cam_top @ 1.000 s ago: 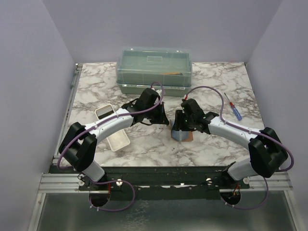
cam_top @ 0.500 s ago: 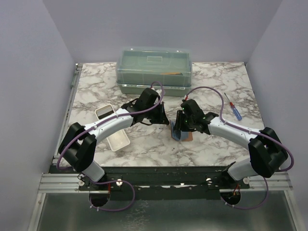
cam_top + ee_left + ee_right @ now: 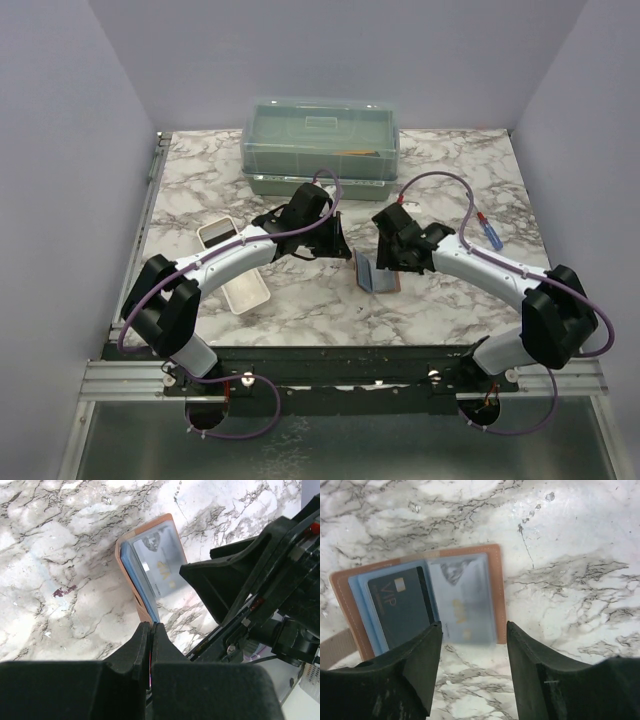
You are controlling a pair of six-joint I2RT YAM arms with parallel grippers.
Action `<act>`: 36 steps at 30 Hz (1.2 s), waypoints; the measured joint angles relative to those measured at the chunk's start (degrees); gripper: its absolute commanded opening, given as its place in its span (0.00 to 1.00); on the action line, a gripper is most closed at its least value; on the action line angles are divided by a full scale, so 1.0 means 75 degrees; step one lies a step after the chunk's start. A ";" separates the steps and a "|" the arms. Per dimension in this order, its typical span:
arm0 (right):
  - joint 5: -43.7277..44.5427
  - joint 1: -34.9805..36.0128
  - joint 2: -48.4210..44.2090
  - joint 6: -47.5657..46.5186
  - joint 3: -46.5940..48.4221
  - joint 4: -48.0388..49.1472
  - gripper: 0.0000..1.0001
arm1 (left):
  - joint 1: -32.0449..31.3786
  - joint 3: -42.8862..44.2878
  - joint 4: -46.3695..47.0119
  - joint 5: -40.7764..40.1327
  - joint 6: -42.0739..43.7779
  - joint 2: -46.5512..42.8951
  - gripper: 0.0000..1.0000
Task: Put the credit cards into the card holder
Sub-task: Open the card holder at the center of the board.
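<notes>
Marble table [image 3: 200,190] is being used as the bed for the card holder [image 3: 376,274], which is being shown lying open near the middle. A dark card [image 3: 400,605] and a pale card [image 3: 462,600] are being seen inside it. Right above, the right gripper [image 3: 472,630] is being held wide apart, gripping nothing. Beside it, the left gripper [image 3: 151,630] is being squeezed tight. Farther back, a green box [image 3: 320,145] is being seen

pale card [image 3: 462,600] blurred, snap tab [image 3: 335,647] of card holder [image 3: 496,590] cut by left edge
</notes>
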 measured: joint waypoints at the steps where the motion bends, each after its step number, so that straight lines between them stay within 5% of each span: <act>1: 0.0041 0.0015 -0.0003 -0.0047 0.0044 -0.0128 0.60 | 0.0000 0.0000 0.0000 0.0003 0.0000 0.0000 0.00; 14: -0.1781 0.0119 -0.0216 -0.0743 -0.0356 0.1472 0.51 | 0.0000 0.0000 -0.0050 0.0000 0.0029 0.0000 0.00; 36: -0.1999 0.0119 0.0210 -0.0880 -0.0463 0.1714 0.40 | 0.0000 0.0000 -0.0061 0.0000 0.0026 0.0003 0.00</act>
